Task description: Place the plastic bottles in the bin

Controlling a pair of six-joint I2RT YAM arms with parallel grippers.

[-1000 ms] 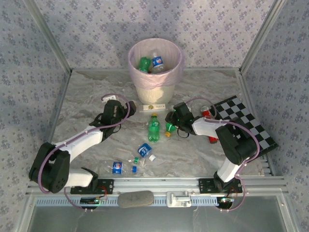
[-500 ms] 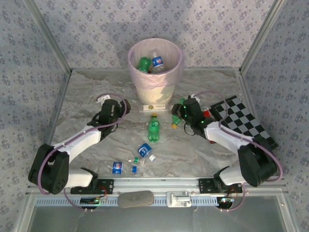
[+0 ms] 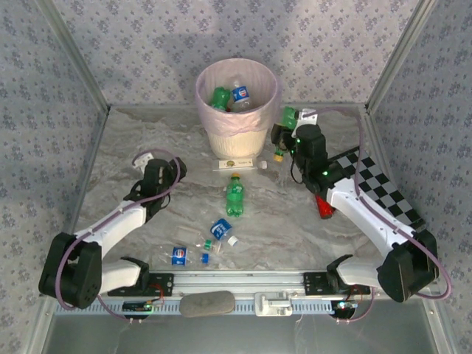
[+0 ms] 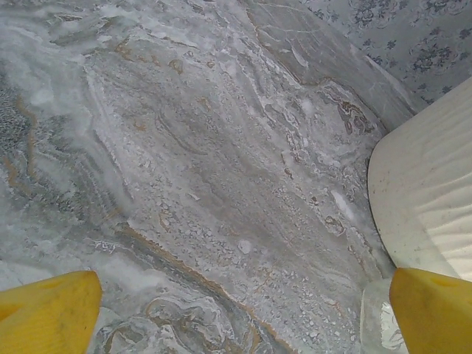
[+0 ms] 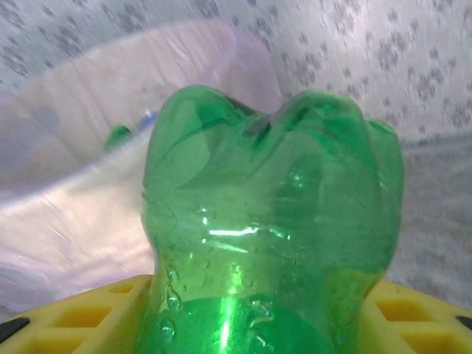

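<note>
The right claw [image 3: 286, 134] is clamped on a glossy green bottle [image 3: 287, 118], held up just right of the bin [image 3: 259, 131]. The bottle's yellow cap points down and its lobed, translucent base [image 5: 269, 221] sits between ribbed yellow fingers [image 5: 81, 317]. The round cream bin wears a filmy pink liner [image 5: 110, 110] folded over its rim. A green bottle in the bin [image 3: 220, 97] lies beside a blue-labelled one [image 3: 240, 94]. On the rough, marbled grey table [image 4: 206, 169], the left claw [image 3: 147, 161] stands wide apart over bare surface, left of the bin. Another green bottle [image 3: 234, 196] lies at centre, with a clear bottle [image 3: 220, 228] nearer and a red one [image 3: 323, 206] to the right.
</note>
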